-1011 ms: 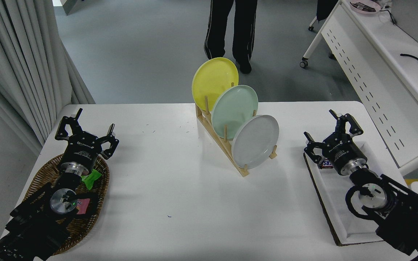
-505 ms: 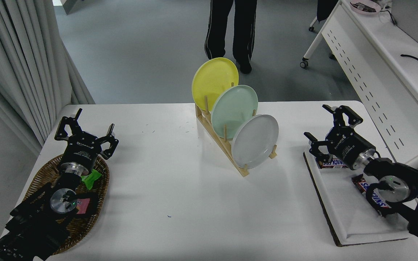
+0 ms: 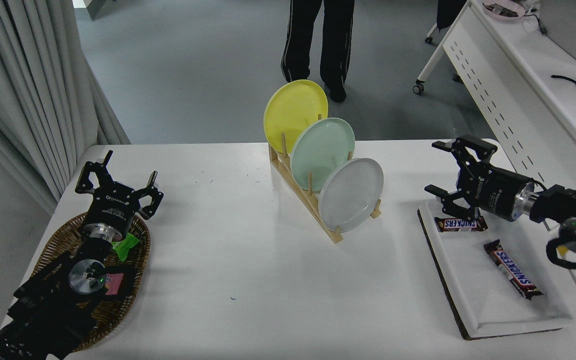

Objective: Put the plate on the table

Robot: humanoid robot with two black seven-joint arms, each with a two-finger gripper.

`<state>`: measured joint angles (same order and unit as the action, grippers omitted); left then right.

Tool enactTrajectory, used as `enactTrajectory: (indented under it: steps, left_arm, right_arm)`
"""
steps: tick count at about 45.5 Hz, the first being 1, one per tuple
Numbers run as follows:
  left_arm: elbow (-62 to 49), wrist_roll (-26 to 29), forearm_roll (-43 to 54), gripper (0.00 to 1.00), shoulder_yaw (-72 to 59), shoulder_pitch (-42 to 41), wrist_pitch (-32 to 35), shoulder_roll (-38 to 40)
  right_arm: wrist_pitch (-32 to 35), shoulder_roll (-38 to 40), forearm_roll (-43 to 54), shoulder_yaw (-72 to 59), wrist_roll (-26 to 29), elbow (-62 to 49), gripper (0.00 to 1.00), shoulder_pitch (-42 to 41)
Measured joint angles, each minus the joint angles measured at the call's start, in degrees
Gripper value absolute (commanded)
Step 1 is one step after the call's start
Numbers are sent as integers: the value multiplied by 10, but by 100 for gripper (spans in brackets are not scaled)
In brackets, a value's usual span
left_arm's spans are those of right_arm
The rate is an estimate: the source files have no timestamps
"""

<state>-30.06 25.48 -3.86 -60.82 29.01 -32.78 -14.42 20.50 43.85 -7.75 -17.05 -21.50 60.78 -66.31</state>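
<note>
The pale grey-white plate [image 3: 351, 194] stands on edge at the near end of a wooden rack [image 3: 308, 200] on the white table [image 3: 248, 280]. Behind it in the rack stand a mint green plate [image 3: 321, 145] and a yellow plate [image 3: 293, 113]. My right gripper [image 3: 438, 167] is open and empty, turned to point left, to the right of the plate and apart from it. My left gripper [image 3: 118, 177] is open and parked at the lower left over a wicker basket [image 3: 58, 245].
A white tray [image 3: 488, 295] at the right holds two Snickers bars [image 3: 460, 224]. A person's legs [image 3: 318, 45] stand beyond the table's far edge. A white desk [image 3: 518, 100] with a slotted panel is at the upper right. Curtains hang at the left.
My right arm has swung up and out to the right, off the tray; its gripper now points left toward the rack. Both Snickers bars have come into view. The left arm has not moved.
</note>
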Motion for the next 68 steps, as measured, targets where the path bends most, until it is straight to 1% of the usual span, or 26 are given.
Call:
enactTrajectory:
  steps: [5, 19, 28, 45, 59, 68]
  left_arm:
    - [0, 0, 0, 100, 0, 0, 0, 0]
    - [0, 0, 0, 100, 0, 0, 0, 0]
    - [0, 0, 0, 100, 0, 0, 0, 0]
    - [0, 0, 0, 100, 0, 0, 0, 0]
    - [0, 0, 0, 100, 0, 0, 0, 0]
    - [0, 0, 0, 100, 0, 0, 0, 0]
  right_arm:
    - [-8, -4, -8, -13, 13, 9, 99, -16]
    - [-48, -47, -20, 37, 135, -5, 99, -27]
    - [-73, -102, -20, 56, 174, -43, 99, -30]
    - [-80, -204, -19, 91, 194, -129, 99, -28]
    - [-79, -238, -18, 100, 197, -164, 99, -24]
    - [-64, -259, -18, 101, 198, -194, 99, -22]
